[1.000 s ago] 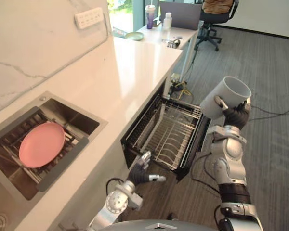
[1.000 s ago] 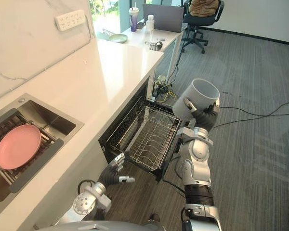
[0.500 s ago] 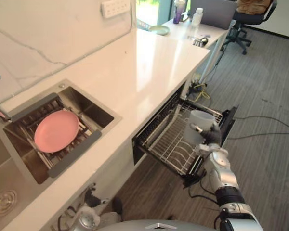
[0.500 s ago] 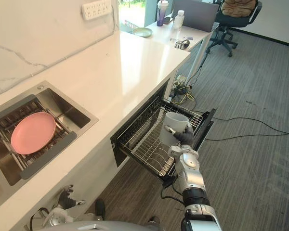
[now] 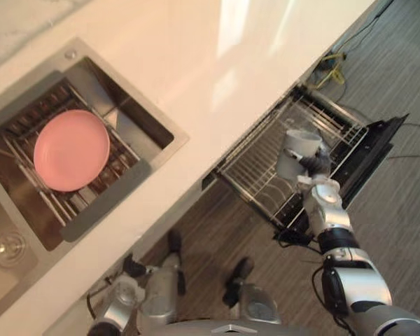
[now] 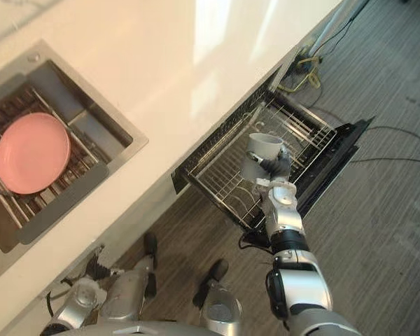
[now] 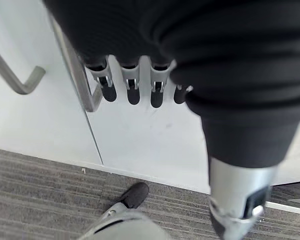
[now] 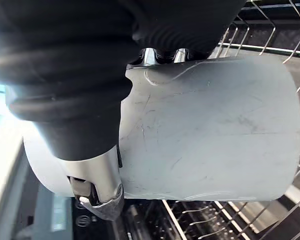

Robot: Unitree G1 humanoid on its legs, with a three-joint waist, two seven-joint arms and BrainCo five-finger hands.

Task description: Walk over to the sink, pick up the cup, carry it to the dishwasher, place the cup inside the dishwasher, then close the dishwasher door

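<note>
White stone countertop (image 5: 231, 42) upper left, with a steel sink (image 5: 126, 105) holding a round pink plate (image 5: 71, 150). Grey striped carpet (image 5: 406, 231) lies open to the right. Wire dishwasher rack (image 5: 255, 164) sits pulled out over the dark dropped door (image 5: 374, 150). My right hand (image 5: 315, 164) is wrapped round the pale grey cup (image 5: 296, 148), upright above the rack; contact unclear. Left hand (image 7: 132, 87) hangs relaxed, fingers straight, by a white cabinet front (image 7: 35, 120).

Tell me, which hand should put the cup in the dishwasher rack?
Right. The right hand holds the grey cup over the pulled-out dishwasher rack, while the left hand hangs low by the white cabinet front, holding nothing.
</note>
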